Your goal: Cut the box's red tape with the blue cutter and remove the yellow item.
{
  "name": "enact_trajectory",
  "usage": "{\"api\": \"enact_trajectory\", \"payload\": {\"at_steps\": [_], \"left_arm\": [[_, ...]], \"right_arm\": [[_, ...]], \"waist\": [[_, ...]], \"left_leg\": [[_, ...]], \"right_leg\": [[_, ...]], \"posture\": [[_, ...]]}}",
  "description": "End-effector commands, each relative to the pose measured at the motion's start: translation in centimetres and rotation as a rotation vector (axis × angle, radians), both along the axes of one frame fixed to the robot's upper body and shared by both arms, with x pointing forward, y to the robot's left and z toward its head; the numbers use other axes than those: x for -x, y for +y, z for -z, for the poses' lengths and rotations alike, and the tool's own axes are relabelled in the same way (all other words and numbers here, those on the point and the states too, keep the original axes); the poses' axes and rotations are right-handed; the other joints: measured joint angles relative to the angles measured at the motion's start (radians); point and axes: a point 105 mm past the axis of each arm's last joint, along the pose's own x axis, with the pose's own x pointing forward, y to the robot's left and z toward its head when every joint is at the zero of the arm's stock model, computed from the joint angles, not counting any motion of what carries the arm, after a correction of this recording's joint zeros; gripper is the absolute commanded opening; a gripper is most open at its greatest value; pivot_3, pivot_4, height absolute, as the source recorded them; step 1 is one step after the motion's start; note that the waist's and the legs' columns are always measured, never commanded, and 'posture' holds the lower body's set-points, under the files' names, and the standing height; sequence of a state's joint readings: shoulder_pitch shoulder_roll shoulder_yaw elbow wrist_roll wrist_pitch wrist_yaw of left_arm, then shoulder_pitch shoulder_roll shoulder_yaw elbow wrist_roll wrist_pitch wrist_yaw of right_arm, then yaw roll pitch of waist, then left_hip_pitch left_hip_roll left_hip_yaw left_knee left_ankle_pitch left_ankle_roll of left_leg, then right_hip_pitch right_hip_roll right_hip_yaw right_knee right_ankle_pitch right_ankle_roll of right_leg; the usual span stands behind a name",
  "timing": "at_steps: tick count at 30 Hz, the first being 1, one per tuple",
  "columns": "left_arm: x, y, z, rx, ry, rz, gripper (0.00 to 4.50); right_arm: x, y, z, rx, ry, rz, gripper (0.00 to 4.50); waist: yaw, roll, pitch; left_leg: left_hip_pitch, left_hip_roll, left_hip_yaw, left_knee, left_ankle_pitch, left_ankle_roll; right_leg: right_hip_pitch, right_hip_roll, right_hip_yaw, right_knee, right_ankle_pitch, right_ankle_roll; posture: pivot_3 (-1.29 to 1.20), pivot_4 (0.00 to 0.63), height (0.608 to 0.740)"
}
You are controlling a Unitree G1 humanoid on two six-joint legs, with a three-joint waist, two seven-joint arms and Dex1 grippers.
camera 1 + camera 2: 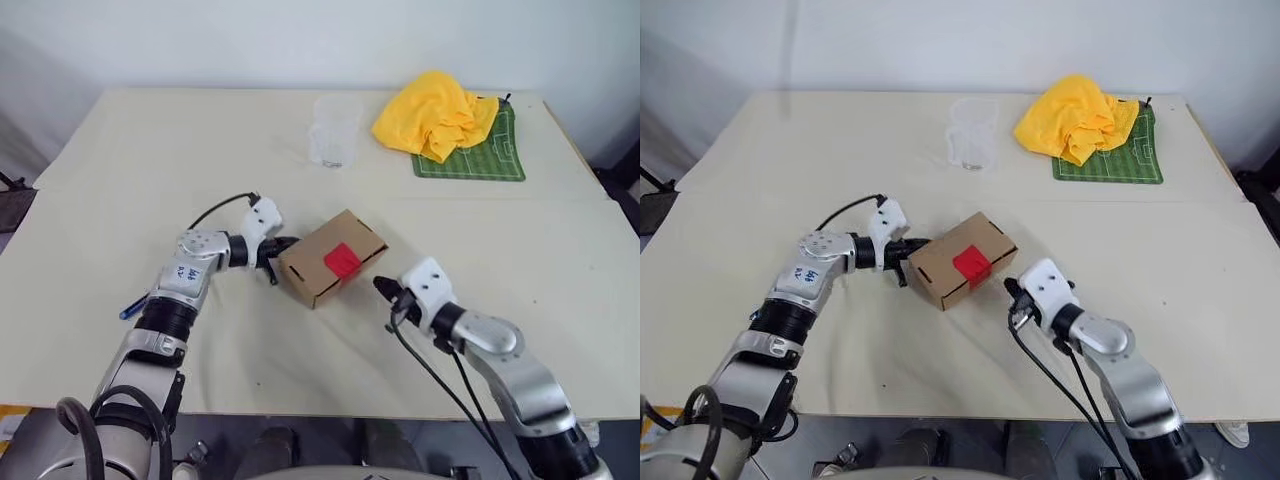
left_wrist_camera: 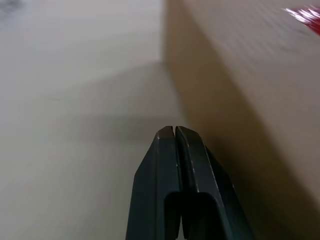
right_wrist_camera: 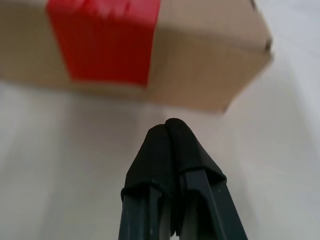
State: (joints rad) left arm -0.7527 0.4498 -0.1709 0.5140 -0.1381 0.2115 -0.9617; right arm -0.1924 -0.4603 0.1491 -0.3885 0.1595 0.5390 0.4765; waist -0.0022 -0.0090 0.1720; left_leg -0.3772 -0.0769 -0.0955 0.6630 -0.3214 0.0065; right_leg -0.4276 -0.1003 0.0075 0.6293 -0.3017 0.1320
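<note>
The box, its red tape uncut, sits mid-table between two empty, clenched grippers: the left gripper apparently touching its end, the right gripper just beside it. The blue cutter, near the table's left edge, must be fetched next.

The blue cutter lies mostly hidden behind the left arm.
</note>
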Motion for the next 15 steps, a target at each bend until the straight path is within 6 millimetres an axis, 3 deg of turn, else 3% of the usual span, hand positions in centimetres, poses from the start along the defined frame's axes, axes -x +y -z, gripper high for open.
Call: {"api": "enact_trajectory", "payload": {"at_steps": [1,7,10,15], "left_arm": [[2.2,0.1,-0.5,0.021,0.071,0.083,0.07],[5.5,-1.2,0.7,0.094,0.174,0.088,0.07],[7.6,-3.1,2.0,0.173,0.239,0.074,0.07],[7.3,-4.9,1.8,0.242,0.219,0.000,0.07]], "right_arm": [[-0.8,-0.3,-1.1,-0.013,-0.010,0.009,0.00],[-1.0,-0.7,-2.0,-0.032,0.024,-0.071,0.00],[-1.4,-0.8,-2.3,0.001,0.047,-0.166,0.00],[-2.8,-0.5,-2.7,0.036,0.051,-0.250,0.00]], "waist": [[0.000,0.000,0.000],[0.003,0.001,0.000],[0.003,0.001,0.000],[0.005,0.001,0.000]], "left_leg": [[0.000,0.000,0.000,0.000,0.000,0.000],[0.000,0.000,-0.001,0.001,0.000,0.000],[0.000,-0.001,-0.001,0.001,0.000,0.001],[0.000,-0.001,-0.001,0.003,0.000,0.000]], "right_leg": [[0.000,0.000,0.000,0.000,0.000,0.000],[0.001,-0.001,0.001,0.000,0.000,0.000],[0.001,-0.001,0.001,0.000,0.000,0.000],[0.002,-0.001,0.001,-0.001,0.000,0.000]], "posture": [[0.00,0.150,0.740],[0.00,0.150,0.740],[0.00,0.150,0.740],[0.00,0.150,0.740]]}}
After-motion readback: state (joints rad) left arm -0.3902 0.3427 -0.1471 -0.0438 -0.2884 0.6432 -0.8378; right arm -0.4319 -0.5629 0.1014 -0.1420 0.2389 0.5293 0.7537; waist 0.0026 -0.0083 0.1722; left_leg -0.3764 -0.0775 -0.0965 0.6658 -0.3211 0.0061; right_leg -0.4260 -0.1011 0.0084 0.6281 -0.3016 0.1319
